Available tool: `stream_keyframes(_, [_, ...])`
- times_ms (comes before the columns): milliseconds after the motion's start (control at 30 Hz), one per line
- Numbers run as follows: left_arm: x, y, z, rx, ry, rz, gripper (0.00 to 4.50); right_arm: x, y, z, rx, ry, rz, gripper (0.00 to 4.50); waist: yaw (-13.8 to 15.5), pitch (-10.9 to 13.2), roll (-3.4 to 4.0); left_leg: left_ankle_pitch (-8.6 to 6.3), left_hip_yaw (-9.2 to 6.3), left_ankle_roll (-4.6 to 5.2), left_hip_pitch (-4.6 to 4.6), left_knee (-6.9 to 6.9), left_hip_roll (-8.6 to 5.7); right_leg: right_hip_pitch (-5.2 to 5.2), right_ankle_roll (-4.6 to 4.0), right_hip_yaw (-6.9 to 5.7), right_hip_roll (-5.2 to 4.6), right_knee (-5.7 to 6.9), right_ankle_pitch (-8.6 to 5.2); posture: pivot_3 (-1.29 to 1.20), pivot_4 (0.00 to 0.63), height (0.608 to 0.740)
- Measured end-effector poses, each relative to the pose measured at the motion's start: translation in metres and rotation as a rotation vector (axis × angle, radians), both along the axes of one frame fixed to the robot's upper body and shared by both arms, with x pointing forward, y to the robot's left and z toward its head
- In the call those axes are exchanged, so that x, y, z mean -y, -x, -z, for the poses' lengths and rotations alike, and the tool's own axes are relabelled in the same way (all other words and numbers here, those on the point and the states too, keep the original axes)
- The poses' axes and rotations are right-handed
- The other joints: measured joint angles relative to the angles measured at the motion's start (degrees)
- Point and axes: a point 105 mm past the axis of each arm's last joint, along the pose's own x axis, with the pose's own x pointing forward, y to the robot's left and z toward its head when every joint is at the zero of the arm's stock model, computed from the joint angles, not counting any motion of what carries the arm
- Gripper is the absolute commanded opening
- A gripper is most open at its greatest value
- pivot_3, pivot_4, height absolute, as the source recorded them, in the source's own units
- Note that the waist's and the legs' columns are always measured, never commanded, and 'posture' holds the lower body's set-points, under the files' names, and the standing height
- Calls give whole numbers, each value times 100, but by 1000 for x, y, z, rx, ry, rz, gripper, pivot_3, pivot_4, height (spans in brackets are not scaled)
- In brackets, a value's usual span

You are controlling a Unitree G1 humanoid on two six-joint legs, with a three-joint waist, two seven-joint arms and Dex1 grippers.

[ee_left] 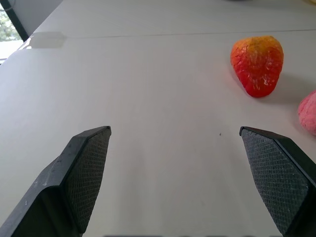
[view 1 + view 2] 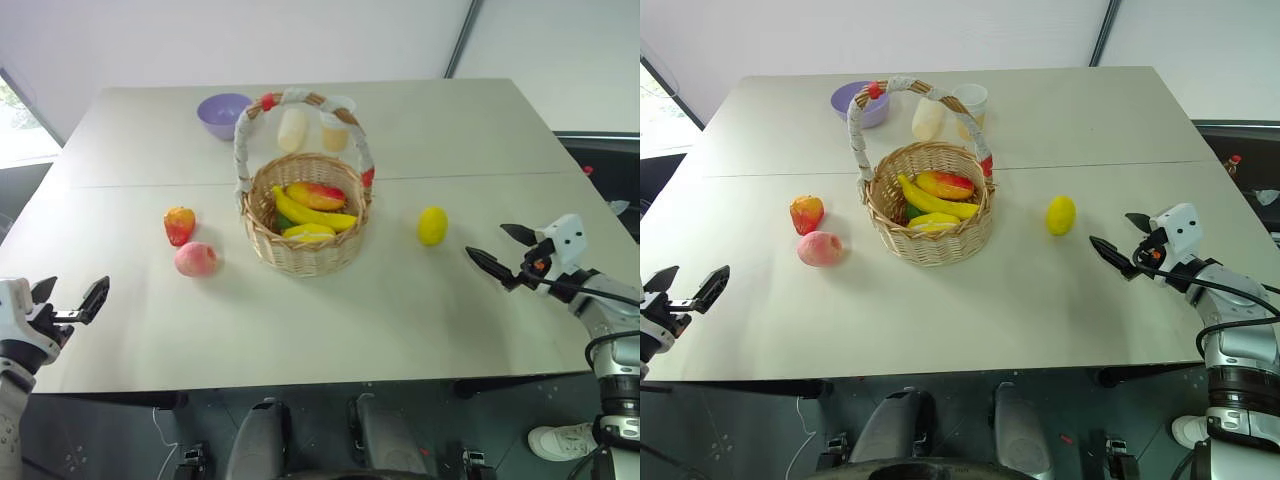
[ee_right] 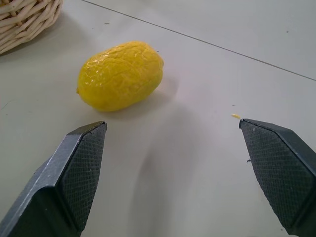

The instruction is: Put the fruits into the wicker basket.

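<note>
The wicker basket [image 2: 306,215] stands mid-table with a banana, a mango and other fruit pieces inside it. To its left lie a red-orange strawberry [image 2: 179,225] and a pink peach [image 2: 196,259], close together on the table. A yellow lemon [image 2: 432,225] lies to the basket's right. My right gripper [image 2: 503,251] is open, a short way to the right of the lemon [image 3: 121,75] and pointing at it. My left gripper [image 2: 71,297] is open at the table's near left edge, apart from the strawberry [image 1: 257,63].
A purple bowl [image 2: 224,114], a pale cream oblong piece [image 2: 292,129] and a cup of something pale yellow [image 2: 335,125] stand behind the basket at the far side. A seam [image 2: 480,177] runs across the table. The table's front edge is close to both grippers.
</note>
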Motion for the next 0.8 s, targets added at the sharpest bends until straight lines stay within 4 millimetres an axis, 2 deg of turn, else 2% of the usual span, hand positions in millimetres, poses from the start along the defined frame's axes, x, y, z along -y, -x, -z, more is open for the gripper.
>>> stream_keyframes(533, [-2,-3,-2,0,-3,-18,4500,-12,-9,-9,35,-7,-37,4489,-2,0,0,0,-1,0,0,0,0,0,1,0,-1,2,1,0,150,740])
stream_keyframes(600, [6,-6,-5,9,-6,9,4500,-20,-11,-18,55,-3,-61,4489,-4,0,0,0,0,0,0,0,0,-1,2,0,-3,2,1,0,150,740])
stream_keyframes(733, [32,-20,-22,62,26,119,4500,-46,-10,-44,126,2,-162,4489,9,-1,0,0,-7,-1,0,0,1,0,2,-2,-8,5,1,0,150,740])
stream_keyframes(800, [45,-24,-29,72,45,181,4500,-58,-8,-49,129,6,-206,4489,8,0,0,0,-7,0,-1,0,1,0,15,-2,-9,4,8,0,150,740])
